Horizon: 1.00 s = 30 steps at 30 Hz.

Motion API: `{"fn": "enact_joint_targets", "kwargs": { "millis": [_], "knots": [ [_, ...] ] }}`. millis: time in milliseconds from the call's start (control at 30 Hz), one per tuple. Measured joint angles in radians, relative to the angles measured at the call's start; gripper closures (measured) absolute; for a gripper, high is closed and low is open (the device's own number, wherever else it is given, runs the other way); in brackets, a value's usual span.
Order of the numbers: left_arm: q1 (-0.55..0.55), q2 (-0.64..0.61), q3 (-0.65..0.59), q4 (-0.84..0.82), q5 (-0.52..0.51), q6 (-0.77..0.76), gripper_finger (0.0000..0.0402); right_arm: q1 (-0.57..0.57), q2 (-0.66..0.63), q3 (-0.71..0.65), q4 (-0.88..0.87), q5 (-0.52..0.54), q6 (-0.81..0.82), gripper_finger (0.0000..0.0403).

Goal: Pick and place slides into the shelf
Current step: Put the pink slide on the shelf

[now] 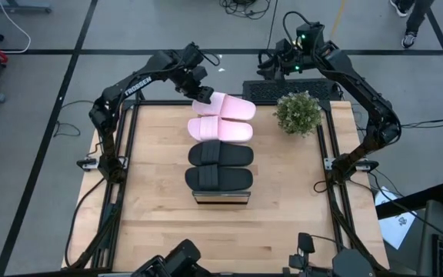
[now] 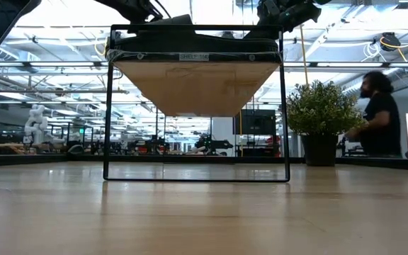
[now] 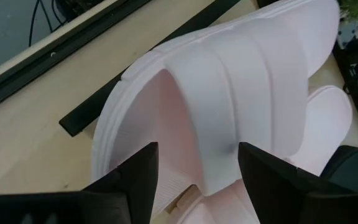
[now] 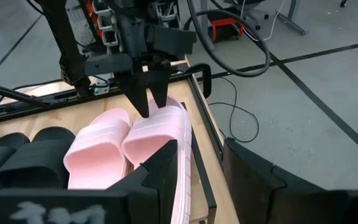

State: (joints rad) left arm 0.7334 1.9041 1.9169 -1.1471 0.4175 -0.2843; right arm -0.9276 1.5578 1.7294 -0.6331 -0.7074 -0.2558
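Note:
The shelf (image 1: 221, 198) stands mid-table, and all the slides lie side by side on its plank top. Two black slides (image 1: 220, 155) (image 1: 218, 178) lie nearest, then a pink one (image 1: 220, 128). The farthest pink slide (image 1: 225, 106) sits slightly askew at the shelf's far end, sole down. My left gripper (image 3: 197, 180) is open and slants down over this slide's left end (image 4: 157, 134), a finger on either side of the strap's edge. My right gripper (image 4: 201, 168) hangs open and empty high beyond the table's far edge, just right of its middle. My left gripper's fingers (image 3: 138, 180) stand apart on either side of the edge of the far pink slide's strap (image 3: 216, 143), coming from above and slanting down. I cannot tell whether they touch it. The slide lies on the shelf.
A potted plant (image 1: 298, 113) stands at the table's far right, close to the shelf's far end. A dark keyboard (image 1: 291, 91) lies behind it. Bare tabletop (image 1: 160, 223) spreads left, right and near of the shelf. A person (image 2: 381, 113) is in the room beyond.

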Motion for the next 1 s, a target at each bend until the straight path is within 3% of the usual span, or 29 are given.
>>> {"fn": "enact_joint_targets", "kwargs": {
  "millis": [667, 1000],
  "knots": [
    [0.01, 0.005, -0.004, 0.043, 0.068, -0.007, 0.0185, 0.0, 0.0, 0.0, 0.016, 0.0, 0.0, 0.0287],
    [0.012, 0.008, -0.082, 0.084, 0.134, -0.043, 0.019, 0.0, 0.0, 0.0, 0.023, 0.0, 0.0, 0.0287]
  ]
}}
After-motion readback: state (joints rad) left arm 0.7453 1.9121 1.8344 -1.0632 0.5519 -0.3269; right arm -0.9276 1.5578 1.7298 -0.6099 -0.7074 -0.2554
